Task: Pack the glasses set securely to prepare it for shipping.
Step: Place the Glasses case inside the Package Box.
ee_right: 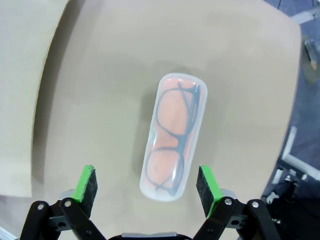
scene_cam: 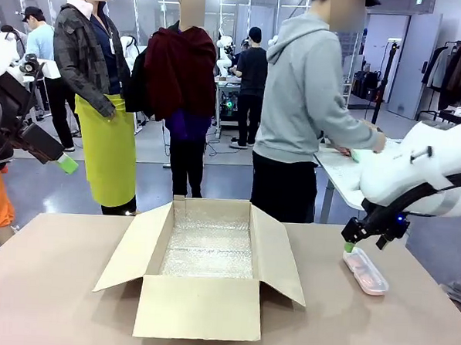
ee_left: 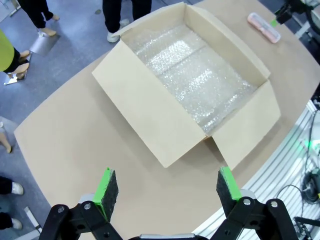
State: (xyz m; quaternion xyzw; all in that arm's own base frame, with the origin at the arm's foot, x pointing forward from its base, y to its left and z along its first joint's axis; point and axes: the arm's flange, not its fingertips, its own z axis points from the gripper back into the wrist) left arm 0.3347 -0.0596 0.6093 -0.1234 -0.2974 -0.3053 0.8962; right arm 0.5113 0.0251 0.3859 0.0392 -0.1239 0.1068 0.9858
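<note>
The pink translucent case (ee_right: pixel 174 135) lies flat on the brown table with dark eyeglasses visible inside. My right gripper (ee_right: pixel 145 176) hovers just above it, open, its green pads on either side of the case's near end. From the front, the pink case (scene_cam: pixel 365 272) lies right of the box, under the right gripper (scene_cam: pixel 351 245). My left gripper (ee_left: pixel 168 187) is open and empty, held high above the table; from the front the left gripper (scene_cam: pixel 63 162) is at the far left. A small mint green thing (scene_cam: pixel 360 155) sits under the person's hand at the side table.
An open cardboard box (scene_cam: pixel 199 306) lined with bubble wrap stands mid-table, flaps spread outward; the left wrist view looks down into the box (ee_left: pixel 150 115), with the pink case (ee_left: pixel 263 27) beyond it. A person in a grey hoodie (scene_cam: pixel 307 107) stands at the far side, turned to a white side table (scene_cam: pixel 340 174).
</note>
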